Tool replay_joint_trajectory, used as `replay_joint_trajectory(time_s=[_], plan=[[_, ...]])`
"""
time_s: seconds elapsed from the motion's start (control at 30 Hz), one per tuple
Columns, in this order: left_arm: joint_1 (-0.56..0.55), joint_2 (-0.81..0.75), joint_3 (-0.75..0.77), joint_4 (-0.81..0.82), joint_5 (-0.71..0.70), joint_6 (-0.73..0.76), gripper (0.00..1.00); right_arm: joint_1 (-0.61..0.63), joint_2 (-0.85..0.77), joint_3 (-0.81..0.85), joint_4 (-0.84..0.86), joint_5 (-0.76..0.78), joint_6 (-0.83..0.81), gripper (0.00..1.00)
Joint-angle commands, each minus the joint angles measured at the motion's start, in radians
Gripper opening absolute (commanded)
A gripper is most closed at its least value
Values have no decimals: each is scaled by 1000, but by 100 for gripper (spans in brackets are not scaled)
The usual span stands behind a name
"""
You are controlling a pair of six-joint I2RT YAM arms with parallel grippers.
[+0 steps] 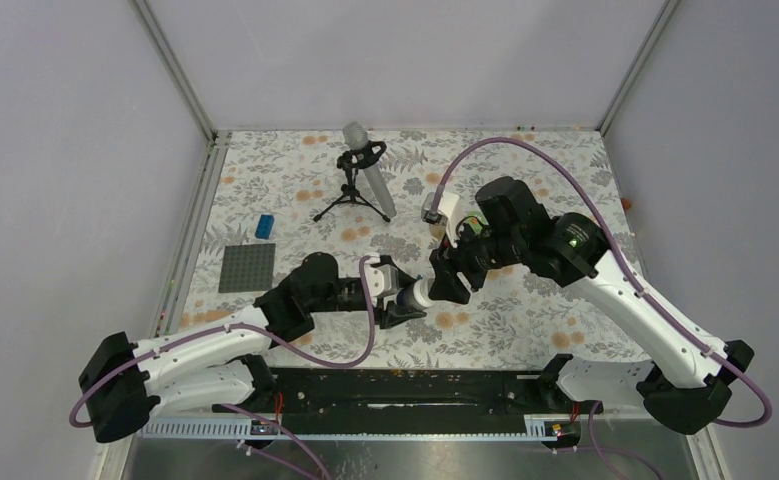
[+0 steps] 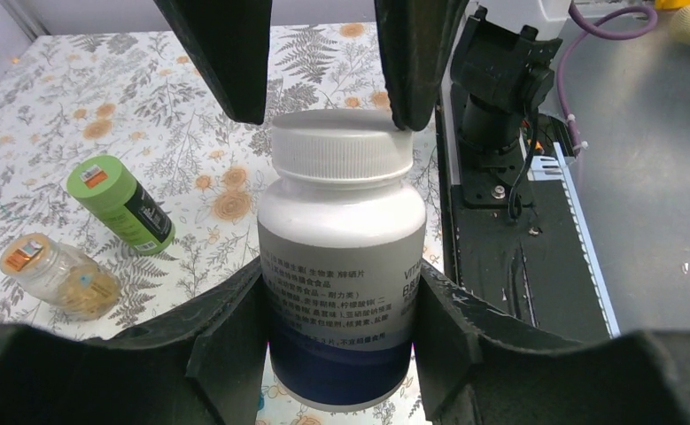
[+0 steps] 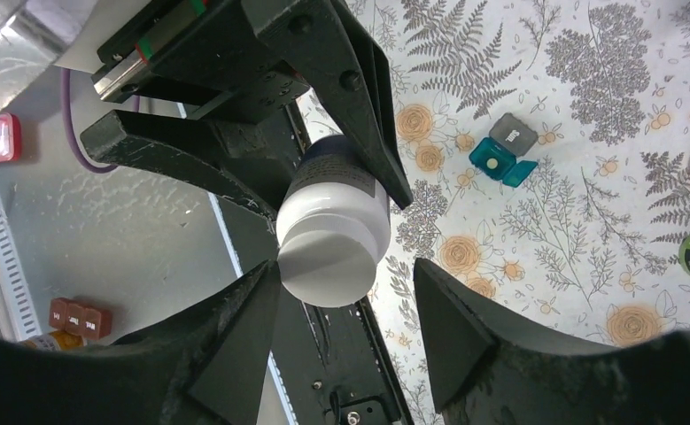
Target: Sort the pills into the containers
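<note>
Gripping the white pill bottle [image 2: 341, 221] by its labelled body, the fingers of the left gripper [image 2: 337, 305] are clamped on it, holding it off the floral bench [image 1: 525, 320] near the middle of its near edge; the right gripper [image 3: 345, 297] meets it from the right, its fingers apart on either side of the white cap [image 3: 332, 266], one touching the rim, a gap showing at the other; a green bottle [image 2: 121, 202] and a clear bottle of yellow pills [image 2: 58, 276] rest near each other on the bench; an open teal pill case [image 3: 503, 150] lies there too.
</note>
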Motion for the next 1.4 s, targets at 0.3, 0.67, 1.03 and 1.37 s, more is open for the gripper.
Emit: replay_joint_trajectory(time_s=[0.3, 0.67, 1.03, 1.37], plan=[[32, 28, 51, 98, 95, 14, 0, -9, 12, 5, 6, -57, 0, 69], [36, 39, 58, 107, 49, 10, 0, -9, 61, -5, 65, 51, 110, 36], [36, 58, 62, 75, -248, 112, 0, 27, 130, -89, 324, 712, 672, 10], [36, 64, 12, 168, -292, 64, 0, 22, 96, -29, 295, 680, 728, 66]])
